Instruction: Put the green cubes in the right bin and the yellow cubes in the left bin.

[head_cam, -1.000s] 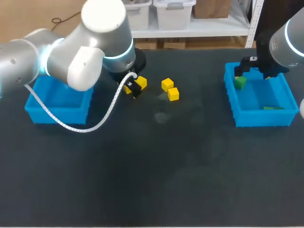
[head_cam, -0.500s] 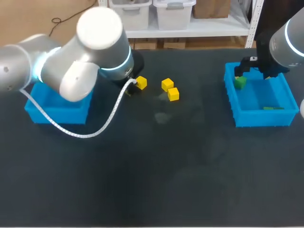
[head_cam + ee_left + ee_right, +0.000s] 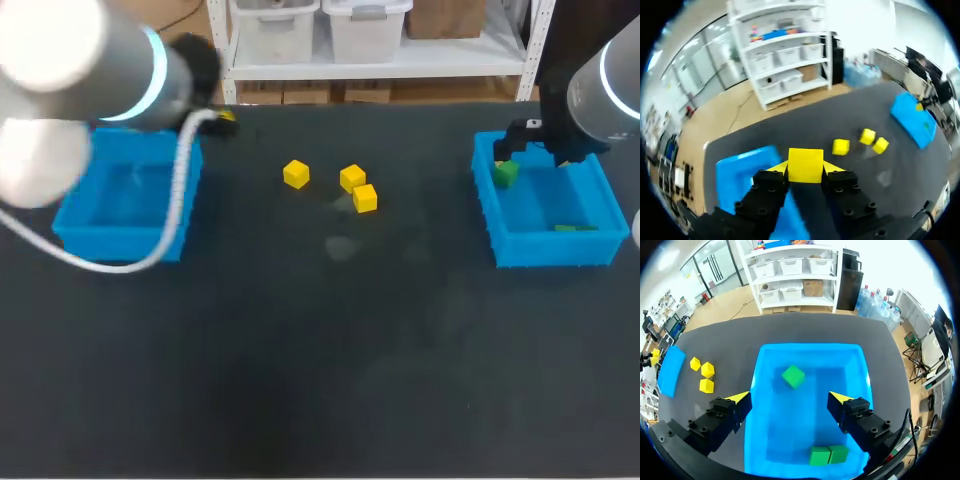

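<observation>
Holding one yellow cube at the left bin, right fingers spread over the green ones

The left gripper (image 3: 805, 169) is clamped on a held yellow cube (image 3: 805, 161), both yellow tips pressing its sides. Just under and beside it lies the left bin (image 3: 740, 172), at the table's far left. Ahead, well apart on the dark table (image 3: 330, 350), sit three loose yellow cubes (image 3: 295, 174) (image 3: 351, 178) (image 3: 365, 198), two of them touching.

The right gripper (image 3: 790, 401) hangs spread wide and empty above the right bin (image 3: 756, 405). A single green cube (image 3: 793, 376) lies on the bin floor ahead of the fingers; two green cubes (image 3: 829, 455) touch side by side near its other end.
</observation>
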